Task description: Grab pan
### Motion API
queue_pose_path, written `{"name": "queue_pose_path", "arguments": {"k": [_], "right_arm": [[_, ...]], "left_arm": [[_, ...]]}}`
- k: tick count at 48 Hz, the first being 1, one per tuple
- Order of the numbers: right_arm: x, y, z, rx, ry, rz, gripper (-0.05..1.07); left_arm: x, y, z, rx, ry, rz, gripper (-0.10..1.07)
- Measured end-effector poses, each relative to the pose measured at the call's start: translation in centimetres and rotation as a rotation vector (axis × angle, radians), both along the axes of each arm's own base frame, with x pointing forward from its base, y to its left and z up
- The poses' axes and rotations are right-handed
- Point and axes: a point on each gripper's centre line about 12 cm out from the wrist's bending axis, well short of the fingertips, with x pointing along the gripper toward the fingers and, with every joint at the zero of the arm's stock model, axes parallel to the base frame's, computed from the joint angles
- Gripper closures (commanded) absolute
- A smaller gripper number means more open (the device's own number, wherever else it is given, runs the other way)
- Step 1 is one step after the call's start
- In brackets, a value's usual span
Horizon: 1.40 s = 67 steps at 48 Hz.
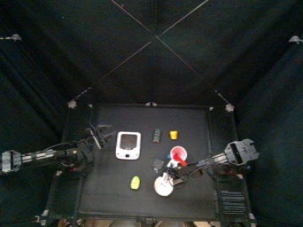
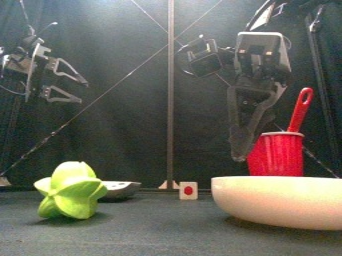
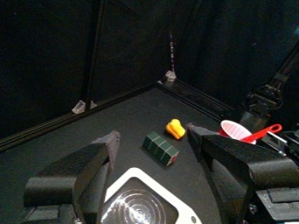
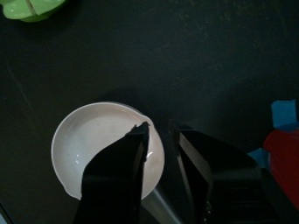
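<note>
The red cup sits on the table right of centre, a red-handled utensil standing in it. In the front view it shows behind the white pan. It also shows in the left wrist view and at the edge of the right wrist view. My right gripper hangs over the pan's rim, just in front of the red cup. Its jaws stand a narrow gap apart with nothing between them. My left gripper rests open at the table's left, by the white slab.
A white slab with a dark circle lies left of centre. The white pan and a yellow-green piece lie near the front edge. A dark block and a small orange piece lie farther back.
</note>
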Motion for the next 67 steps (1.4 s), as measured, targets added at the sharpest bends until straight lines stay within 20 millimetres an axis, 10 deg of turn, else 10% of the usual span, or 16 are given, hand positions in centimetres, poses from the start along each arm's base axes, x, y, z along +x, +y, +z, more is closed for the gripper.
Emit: {"name": "queue_pose_path", "arguments": {"k": [23, 47, 67], "right_arm": [[1.7, 0.4, 1.9, 0.000, -0.076, 0.018, 0.35], [6.2, 1.1, 9.4, -0.031, -0.312, 0.059, 0.35], [6.3, -0.3, 9.1, -0.037, -0.302, 0.026, 0.35]], "left_arm": [[0.0, 0.0, 0.0, -0.001, 0.004, -0.002, 0.01], [0.0, 0.0, -0.1, -0.004, 0.006, -0.003, 0.01], [0.0, 0.0, -0.2, -0.004, 0.007, -0.003, 0.01]]}}
